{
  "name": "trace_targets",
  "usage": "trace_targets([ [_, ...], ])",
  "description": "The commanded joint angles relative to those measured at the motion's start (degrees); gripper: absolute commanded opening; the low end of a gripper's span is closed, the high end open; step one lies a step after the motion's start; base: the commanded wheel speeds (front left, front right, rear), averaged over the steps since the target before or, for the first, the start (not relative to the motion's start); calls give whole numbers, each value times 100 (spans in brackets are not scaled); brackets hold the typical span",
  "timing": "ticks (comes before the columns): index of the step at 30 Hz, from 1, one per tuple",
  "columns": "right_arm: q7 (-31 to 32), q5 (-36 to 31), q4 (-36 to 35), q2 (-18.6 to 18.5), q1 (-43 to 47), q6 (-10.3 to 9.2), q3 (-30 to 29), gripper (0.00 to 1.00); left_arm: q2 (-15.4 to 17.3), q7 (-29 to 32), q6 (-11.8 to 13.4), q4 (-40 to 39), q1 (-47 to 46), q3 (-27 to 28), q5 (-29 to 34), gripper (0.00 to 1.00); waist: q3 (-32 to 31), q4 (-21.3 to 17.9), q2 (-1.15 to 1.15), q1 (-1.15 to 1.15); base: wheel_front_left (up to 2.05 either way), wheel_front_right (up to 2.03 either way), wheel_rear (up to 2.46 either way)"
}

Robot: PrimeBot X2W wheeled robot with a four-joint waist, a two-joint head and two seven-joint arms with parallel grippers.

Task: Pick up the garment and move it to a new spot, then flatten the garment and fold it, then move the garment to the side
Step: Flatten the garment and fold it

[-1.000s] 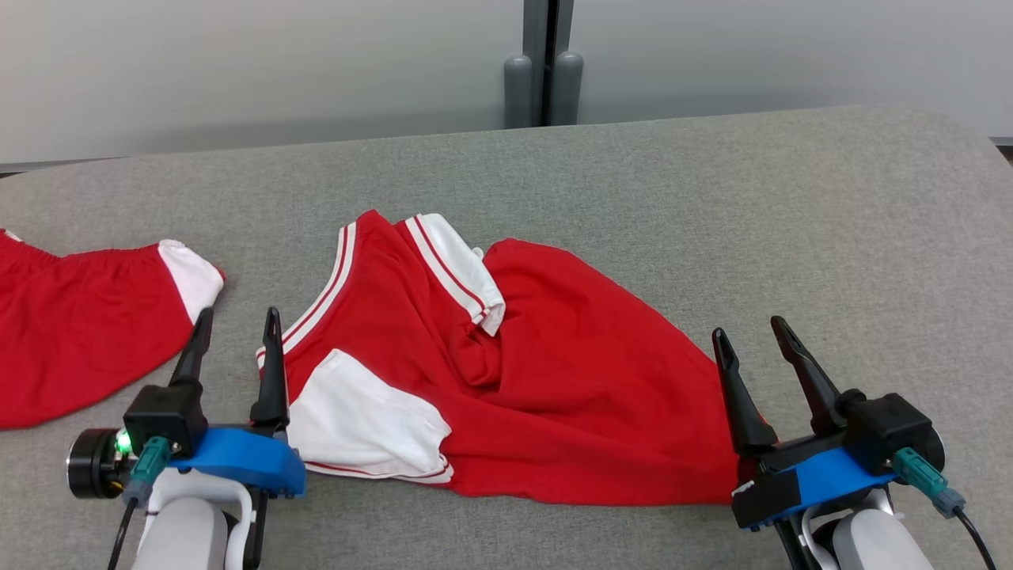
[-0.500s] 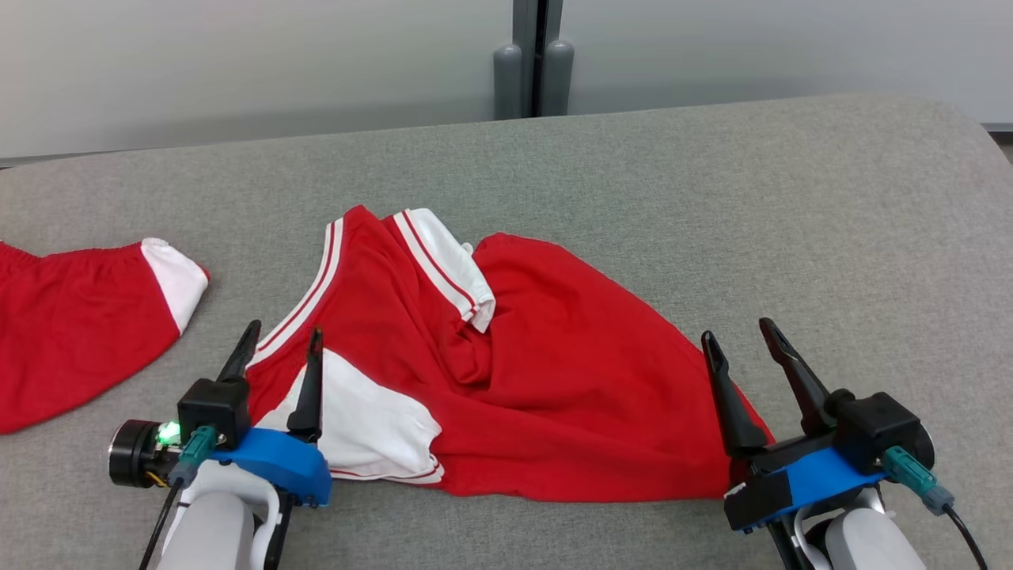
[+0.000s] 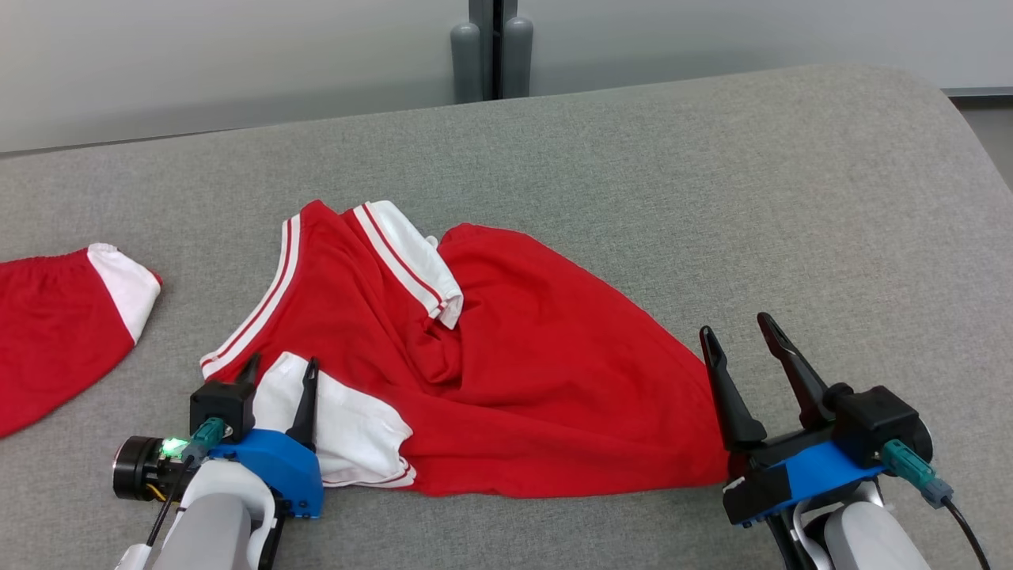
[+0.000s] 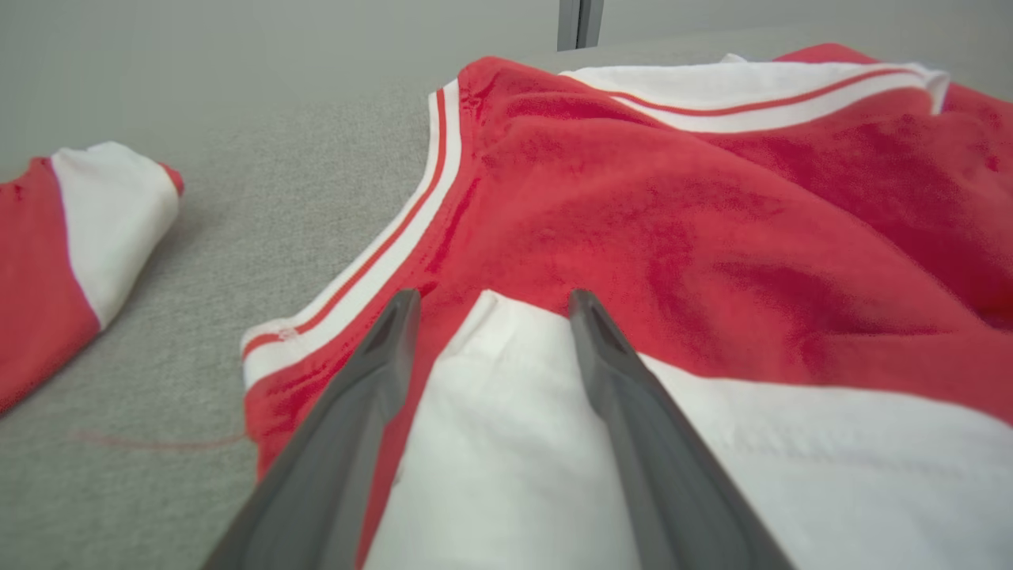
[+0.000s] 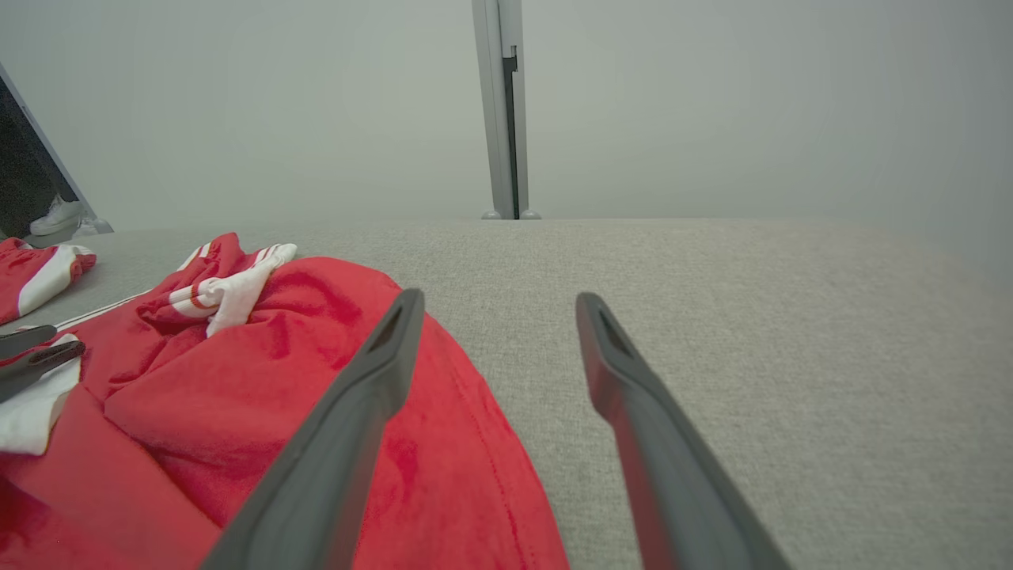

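Note:
A red garment (image 3: 506,372) with white, red-striped trim lies rumpled on the grey table (image 3: 712,198). Its white sleeve (image 3: 348,427) lies at the near left. My left gripper (image 3: 281,368) is open and stands over that sleeve's left end. In the left wrist view the two fingers (image 4: 372,380) straddle the sleeve's white corner (image 4: 506,412) with nothing gripped. My right gripper (image 3: 740,336) is open at the garment's right tip. In the right wrist view its left finger (image 5: 372,372) stands over the red cloth (image 5: 237,396) and its right finger over bare table.
A second red and white garment (image 3: 55,324) lies at the table's left edge, also in the left wrist view (image 4: 71,237). A grey post (image 3: 491,47) stands behind the table against a pale wall. Bare grey table stretches to the right and far side.
My left gripper has moved right, from beside the garment to over its white sleeve. The head camera has turned, shifting the scene left. The right gripper holds its place, still open.

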Motion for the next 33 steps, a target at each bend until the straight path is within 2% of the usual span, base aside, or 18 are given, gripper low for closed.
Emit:
trace_targets([
  [1,-21,27,-1,-36,-71,2,-1,100,20,-16,-30,116,-119,8,-38,100,17,-5,0,0,0,0,0],
  [7,-21,16,11,-44,-111,2,11,100,-71,-14,-45,513,-257,-160,-30,100,51,-28,0,0,0,0,0],
  [8,-21,12,9,-44,-109,2,6,100,-81,-7,-44,548,-268,-186,-36,71,48,-25,0,0,0,0,0],
  [9,-21,11,7,-45,-105,2,3,100,-86,-6,-45,569,-285,-207,-51,26,45,-21,0,0,0,0,0],
  [10,-21,11,7,-49,-101,2,2,100,-86,-2,-46,559,-302,-227,-57,0,40,-15,0,0,0,0,0],
  [19,-21,42,39,-44,64,2,-71,100,-133,-10,-35,-292,73,-58,-181,0,-173,170,0,0,0,0,0],
  [28,-21,120,59,7,213,3,-118,100,-351,-10,-36,-1722,1173,-35,-120,0,-383,570,0,0,0,0,0],
  [33,-21,106,79,29,304,2,-136,100,-517,-10,-36,-2224,1839,62,-113,0,-452,765,0,0,0,0,0],
])
